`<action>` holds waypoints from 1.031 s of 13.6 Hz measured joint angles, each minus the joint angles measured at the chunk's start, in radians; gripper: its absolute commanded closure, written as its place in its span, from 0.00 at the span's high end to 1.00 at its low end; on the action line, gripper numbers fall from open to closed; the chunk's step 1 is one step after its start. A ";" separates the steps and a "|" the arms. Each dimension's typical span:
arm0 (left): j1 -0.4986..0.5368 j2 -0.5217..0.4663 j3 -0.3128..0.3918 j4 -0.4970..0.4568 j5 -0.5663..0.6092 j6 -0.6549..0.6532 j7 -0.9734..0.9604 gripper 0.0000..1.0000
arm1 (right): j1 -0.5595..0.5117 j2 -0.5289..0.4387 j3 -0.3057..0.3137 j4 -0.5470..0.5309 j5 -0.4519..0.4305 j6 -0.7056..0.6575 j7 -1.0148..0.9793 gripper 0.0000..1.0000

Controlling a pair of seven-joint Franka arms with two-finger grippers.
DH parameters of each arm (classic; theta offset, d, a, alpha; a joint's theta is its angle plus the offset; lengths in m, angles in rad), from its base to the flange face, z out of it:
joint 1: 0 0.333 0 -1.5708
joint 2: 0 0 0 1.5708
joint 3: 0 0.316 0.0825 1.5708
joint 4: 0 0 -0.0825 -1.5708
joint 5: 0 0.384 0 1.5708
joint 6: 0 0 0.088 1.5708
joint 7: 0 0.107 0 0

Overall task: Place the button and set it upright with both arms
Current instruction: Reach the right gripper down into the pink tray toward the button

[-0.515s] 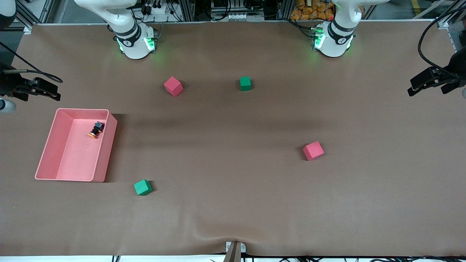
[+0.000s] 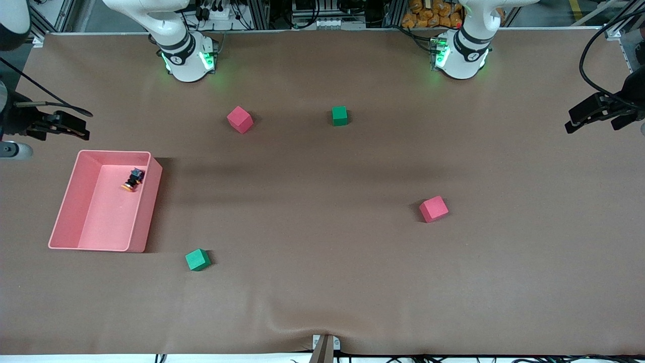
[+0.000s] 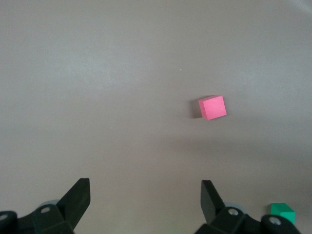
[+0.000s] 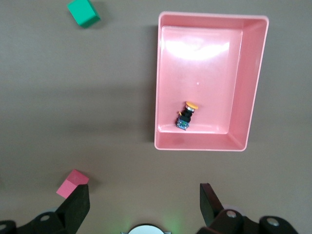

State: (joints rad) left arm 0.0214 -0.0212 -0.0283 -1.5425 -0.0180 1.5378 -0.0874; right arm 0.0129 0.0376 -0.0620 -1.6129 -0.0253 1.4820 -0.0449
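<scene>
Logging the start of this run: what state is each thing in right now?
button: lying on its side in the pink bin
pink bin: open-topped, holding only the button
left gripper: open, empty, waiting at the left arm's end of the table
right gripper: open, empty, above the table by the bin
red and green cubes: four, loose on the table, untouched

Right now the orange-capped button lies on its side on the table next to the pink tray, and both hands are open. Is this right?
Not quite. The orange-capped button lies on its side inside the pink tray, not on the table next to it; the front view and right wrist view both show this. The rest holds: the left hand and the right hand are open.
</scene>
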 measured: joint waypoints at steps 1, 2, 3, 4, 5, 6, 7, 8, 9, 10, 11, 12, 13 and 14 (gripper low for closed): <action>0.001 0.000 0.000 0.000 0.000 0.000 0.000 1.00 | -0.015 0.001 0.000 -0.040 -0.009 0.021 0.000 1.00; 0.001 0.000 0.001 0.000 0.000 0.000 0.000 1.00 | -0.038 0.004 -0.001 -0.087 -0.018 0.046 0.000 1.00; 0.002 0.000 0.001 0.000 0.000 0.000 0.000 1.00 | -0.068 0.006 -0.001 -0.135 -0.020 0.075 -0.002 1.00; 0.002 0.000 0.001 0.000 0.000 0.000 0.000 1.00 | -0.097 0.009 -0.001 -0.184 -0.021 0.107 -0.016 1.00; 0.002 0.000 0.001 -0.001 0.000 -0.001 0.000 1.00 | -0.121 0.012 -0.002 -0.234 -0.021 0.137 -0.050 1.00; 0.002 0.001 0.001 -0.001 0.000 -0.001 0.000 1.00 | -0.132 0.014 -0.002 -0.280 -0.021 0.168 -0.077 1.00; 0.002 0.001 0.001 -0.001 0.000 -0.001 0.000 1.00 | -0.133 0.015 -0.001 -0.316 -0.021 0.189 -0.092 1.00; 0.002 0.001 0.001 -0.001 0.000 -0.001 0.000 1.00 | -0.133 0.016 0.003 -0.342 -0.021 0.204 -0.110 1.00; 0.002 0.001 0.001 -0.001 0.000 -0.001 0.001 1.00 | -0.134 0.016 0.004 -0.366 -0.021 0.227 -0.144 1.00; 0.003 0.001 0.001 -0.001 0.000 -0.001 0.004 1.00 | -0.138 0.016 0.003 -0.390 -0.021 0.266 -0.192 1.00; 0.003 0.001 0.001 -0.001 0.000 -0.001 0.005 1.00 | -0.145 0.017 0.002 -0.414 -0.021 0.313 -0.235 1.00; 0.003 0.001 0.002 -0.001 0.000 -0.001 0.005 1.00 | -0.151 0.019 0.002 -0.446 -0.021 0.373 -0.264 1.00; 0.003 0.001 0.002 -0.001 0.000 -0.001 0.006 1.00 | -0.154 0.022 0.002 -0.485 -0.021 0.449 -0.278 1.00; 0.003 0.002 0.002 -0.001 0.000 -0.001 0.007 1.00 | -0.155 0.028 0.002 -0.525 -0.021 0.530 -0.281 1.00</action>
State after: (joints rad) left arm 0.0246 -0.0197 -0.0263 -1.5437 -0.0180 1.5369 -0.0807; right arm -0.1423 0.0657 -0.0598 -2.1380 -0.0461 2.0121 -0.3255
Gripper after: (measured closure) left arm 0.000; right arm 0.000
